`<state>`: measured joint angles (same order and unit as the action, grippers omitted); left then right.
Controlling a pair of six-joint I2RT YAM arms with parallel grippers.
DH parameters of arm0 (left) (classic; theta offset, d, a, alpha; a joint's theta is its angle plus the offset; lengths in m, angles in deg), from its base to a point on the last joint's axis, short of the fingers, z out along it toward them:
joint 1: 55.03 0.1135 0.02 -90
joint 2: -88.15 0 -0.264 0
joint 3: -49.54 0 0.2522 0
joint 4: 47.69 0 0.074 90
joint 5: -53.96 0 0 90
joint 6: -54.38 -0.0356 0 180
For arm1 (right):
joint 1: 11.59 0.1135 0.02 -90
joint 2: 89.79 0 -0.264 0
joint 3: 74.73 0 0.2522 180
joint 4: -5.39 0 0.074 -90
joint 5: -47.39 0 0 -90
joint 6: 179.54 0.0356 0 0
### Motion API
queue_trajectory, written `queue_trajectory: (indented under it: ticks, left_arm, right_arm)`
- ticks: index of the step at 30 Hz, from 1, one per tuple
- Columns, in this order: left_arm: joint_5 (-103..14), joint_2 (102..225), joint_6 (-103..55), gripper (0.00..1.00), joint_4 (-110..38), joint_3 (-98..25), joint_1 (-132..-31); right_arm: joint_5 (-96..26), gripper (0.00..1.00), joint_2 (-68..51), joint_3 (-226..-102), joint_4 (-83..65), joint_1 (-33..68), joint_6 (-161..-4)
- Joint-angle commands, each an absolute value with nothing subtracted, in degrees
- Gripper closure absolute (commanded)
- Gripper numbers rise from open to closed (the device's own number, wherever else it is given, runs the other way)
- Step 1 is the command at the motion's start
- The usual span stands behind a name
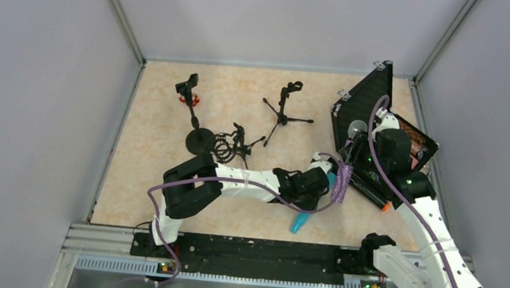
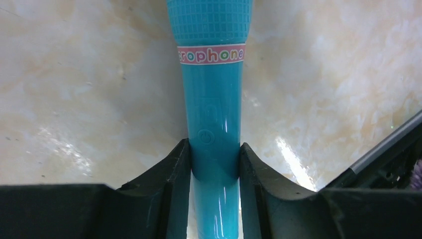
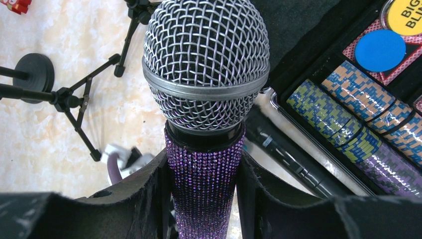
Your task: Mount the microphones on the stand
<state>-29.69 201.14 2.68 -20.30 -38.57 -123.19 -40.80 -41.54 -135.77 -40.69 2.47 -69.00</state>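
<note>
The turquoise microphone (image 2: 214, 99) lies on the table, and my left gripper (image 2: 215, 149) is shut on its handle, a finger pressed to each side. From above, its lower end (image 1: 299, 222) sticks out beneath the left gripper (image 1: 319, 186). My right gripper (image 3: 205, 162) is shut on the glittery purple microphone (image 3: 205, 74), silver mesh head pointing away; from above, the microphone (image 1: 341, 183) hangs beside the case. The black microphone (image 1: 373, 196) with the orange end lies by the case's front edge. A round-base stand (image 1: 199, 139), a tripod stand (image 1: 283, 111) and a small tripod stand (image 1: 238, 142) sit at the left and middle.
An open black case (image 1: 357, 101) with poker chips (image 3: 348, 112) stands at the right, close to both grippers. A small red object (image 1: 188, 99) sits near the round-base stand's clip. Grey walls enclose the table on three sides.
</note>
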Motion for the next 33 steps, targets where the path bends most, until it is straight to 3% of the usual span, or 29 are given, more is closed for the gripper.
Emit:
queue_trajectory:
  ticks: [1, 3, 6, 12, 15, 24, 33]
  left_arm:
    - [-31.80, 201.10, 4.33, 0.77, -22.45, -40.17, -119.59]
    - [-32.15, 200.67, 4.49, 0.75, -23.05, -40.20, -118.77]
    - [-31.75, 199.67, 3.92, 0.65, -23.73, -40.13, -118.32]
    - [-31.52, 195.66, 2.58, 0.24, -27.19, -37.43, -118.31]
    - [-30.61, 192.31, 1.90, 0.13, -29.92, -34.56, -118.43]
    - [-28.03, 184.33, -0.38, 0.08, -31.62, -31.17, -118.08]
    - [-37.88, 178.08, 1.60, 0.08, -39.68, -27.97, -114.94]
  right_arm:
    - [-42.05, 1.00, -43.20, -139.19, -38.59, 1.79, -69.78]
    - [-42.07, 1.00, -43.21, -139.25, -38.58, 1.84, -69.89]
    - [-42.19, 1.00, -43.14, -139.28, -38.61, 1.86, -69.95]
    - [-41.98, 1.00, -42.99, -139.29, -38.32, 1.84, -69.99]
    - [-41.90, 1.00, -42.97, -139.21, -38.17, 1.87, -69.86]
    - [-41.08, 1.00, -42.79, -138.35, -37.25, 1.82, -69.44]
    - [-39.98, 1.00, -42.71, -137.11, -35.99, 1.86, -68.81]
